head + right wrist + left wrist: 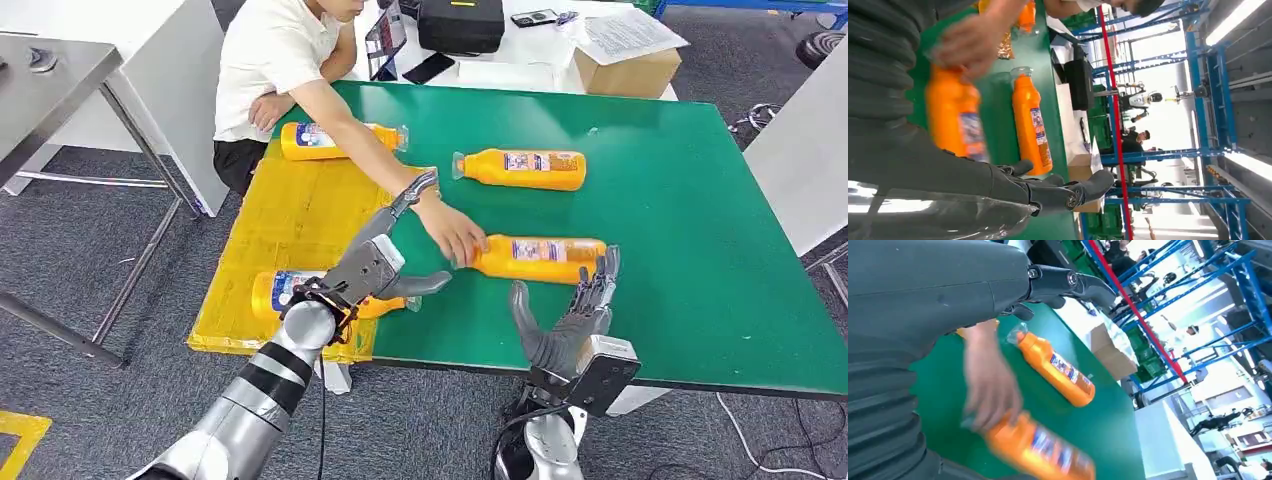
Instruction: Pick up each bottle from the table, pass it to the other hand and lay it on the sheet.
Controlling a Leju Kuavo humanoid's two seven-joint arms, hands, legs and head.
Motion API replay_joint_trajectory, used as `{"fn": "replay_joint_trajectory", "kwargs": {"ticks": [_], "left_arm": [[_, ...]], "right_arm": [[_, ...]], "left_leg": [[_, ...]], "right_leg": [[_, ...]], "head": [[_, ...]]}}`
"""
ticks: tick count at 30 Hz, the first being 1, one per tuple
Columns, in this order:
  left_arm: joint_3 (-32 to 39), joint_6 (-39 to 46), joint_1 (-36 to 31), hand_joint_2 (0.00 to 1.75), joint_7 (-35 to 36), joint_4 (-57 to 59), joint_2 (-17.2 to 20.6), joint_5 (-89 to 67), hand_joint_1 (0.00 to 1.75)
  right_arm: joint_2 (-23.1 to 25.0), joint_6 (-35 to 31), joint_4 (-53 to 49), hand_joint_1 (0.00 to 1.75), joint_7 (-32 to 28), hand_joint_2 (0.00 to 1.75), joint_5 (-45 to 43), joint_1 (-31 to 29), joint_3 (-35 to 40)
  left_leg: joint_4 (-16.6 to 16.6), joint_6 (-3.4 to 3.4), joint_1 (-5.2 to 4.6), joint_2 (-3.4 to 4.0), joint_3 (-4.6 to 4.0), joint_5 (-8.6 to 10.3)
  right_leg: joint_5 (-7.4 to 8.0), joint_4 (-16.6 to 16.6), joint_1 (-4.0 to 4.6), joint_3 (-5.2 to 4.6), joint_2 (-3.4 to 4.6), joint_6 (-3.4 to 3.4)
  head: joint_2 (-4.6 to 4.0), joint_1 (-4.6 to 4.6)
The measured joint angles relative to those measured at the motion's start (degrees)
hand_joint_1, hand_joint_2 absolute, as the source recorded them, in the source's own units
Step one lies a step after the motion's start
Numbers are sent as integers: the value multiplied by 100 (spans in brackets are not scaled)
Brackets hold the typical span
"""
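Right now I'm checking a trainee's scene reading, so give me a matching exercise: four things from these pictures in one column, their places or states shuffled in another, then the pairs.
Things:
1. Bottle nearest the right hand
2. Bottle under the left hand
3. Left hand
4. Cardboard box

Places or states:
A. Lies on the yellow sheet
B. Open, holds nothing, above the sheet's edge
C. On the white table beyond the green one
D. On the green table, a person's hand at its cap end

Pairs: 1-D, 2-A, 3-B, 4-C

I see one bottle [540,259] just beyond my right robot hand [572,328], another bottle [522,168] farther behind on the desk [690,250].
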Motion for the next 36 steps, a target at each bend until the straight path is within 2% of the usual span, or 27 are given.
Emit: {"fn": "replay_joint_trajectory", "kwargs": {"ticks": [9, 13, 14, 17, 18, 21, 23, 28, 36], "left_arm": [[-26, 100, 48, 175, -117, -168, 0, 284, 0], [-469, 1631, 424, 175, -646, -836, 79, 226, 0], [-613, 1971, 493, 175, -749, -963, 100, 91, 0], [-1041, 3234, 819, 175, -1008, -1323, 155, -584, 0], [-1150, 3332, 891, 175, -1008, -1373, 166, -608, 0], [-1478, 3114, 1172, 175, -753, -1522, 186, -220, 0], [-1594, 2872, 1403, 175, -511, -1631, 186, 156, 0], [-1967, 2333, 1785, 175, -102, -1967, 219, 725, 0], [-2011, 2411, 1916, 175, -111, -2230, 267, 769, 0]], "right_arm": [[-18, -109, 0, 0, 0, 175, 111, 4, 11], [-240, -614, 152, 0, 0, 175, 953, -75, 225], [-314, -682, 259, 0, 60, 175, 1297, -131, 292], [-623, -748, 1392, 0, 525, 175, 3438, -662, 400], [-715, -748, 1678, 0, 720, 175, 3990, -798, 396], [-1128, -756, 2847, 0, 2177, 175, 6364, -1333, 297], [-1419, -734, 3516, 0, 3059, 175, 7446, -1688, 321], [-1941, -308, 4597, 0, 3655, 175, 7606, -2237, 337], [-2184, -164, 5040, 0, 4210, 175, 8007, -2558, 485]], "left_leg": [[0, 0, -1, -1, -3, -1], [0, -1, -1, 1, -6, -2], [0, -1, -1, -7, -9, -2], [0, 0, -2, 2, -5, -3], [0, 2, -2, -6, -5, -2], [0, 12, -8, -30, -9, 7], [2, 19, -13, -30, -10, 11], [3, 21, -19, -30, -14, 12], [3, 18, -9, -26, -9, 10]], "right_leg": [[0, 0, -1, 1, 0, 0], [0, 0, 0, -4, 1, 0], [-3, 0, 0, -2, -3, 0], [-1, -2, -1, -4, 0, 0], [-2, -4, -1, -2, -3, 0], [0, -5, -5, 5, -29, 4], [3, -5, -12, 4, -30, 6], [5, -4, -16, 2, -34, 9], [3, -5, -6, 2, -32, 7]], "head": [[0, 0], [0, 0], [0, 2], [0, -2], [0, -2], [0, 2], [0, -2], [0, 0], [0, -2]]}}
